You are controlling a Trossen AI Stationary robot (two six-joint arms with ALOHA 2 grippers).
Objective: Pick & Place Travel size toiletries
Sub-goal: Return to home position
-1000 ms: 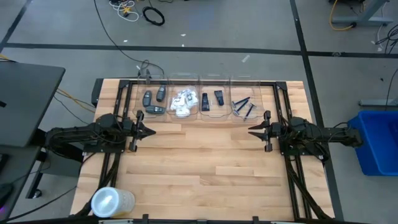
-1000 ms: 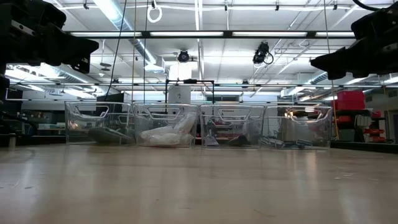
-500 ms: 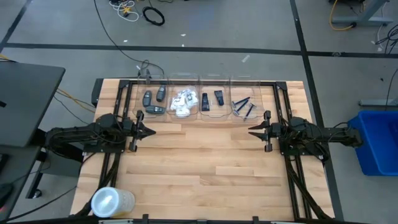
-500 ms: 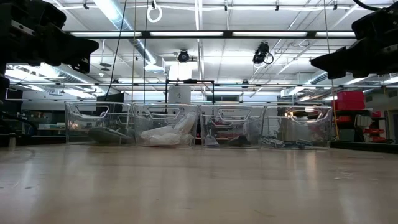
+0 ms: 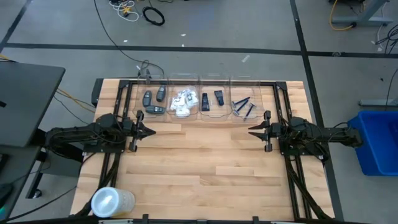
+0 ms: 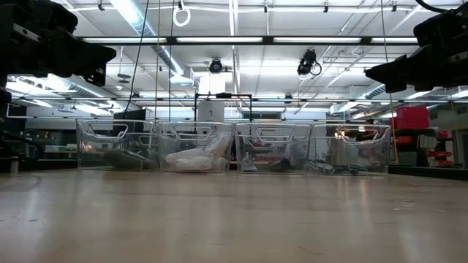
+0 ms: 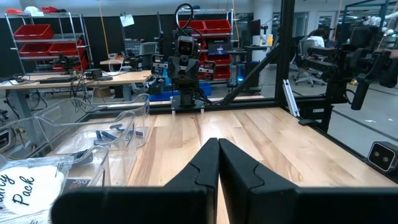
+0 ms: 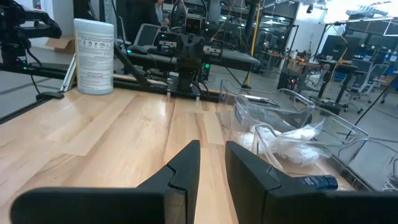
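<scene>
The travel size toiletries lie sorted in a row of four clear plastic bins (image 5: 200,93) along the far edge of your light wooden counter (image 5: 205,168). Going from your left to your right, the first bin holds dark grey oval cases (image 5: 152,101), the second holds white crinkly packets (image 5: 181,102), the third holds small black tubes (image 5: 211,99), and the fourth holds thin blue razors (image 5: 243,106). No item lies on the open counter outside the bins. Your left gripper (image 5: 151,132) hangs above the counter on the left side, just in front of the bin of oval cases and pointing toward the middle. Its fingers (image 7: 202,163) are pressed together and hold nothing. Your right gripper (image 5: 252,130) hangs opposite it on the right side, just in front of the razor bin, and faces the left gripper across the bare middle of the counter. Its fingers (image 8: 186,163) stand a narrow gap apart and are empty. A large translucent round plastic container (image 5: 112,201) sits at the near left corner of the counter, well apart from both grippers.
</scene>
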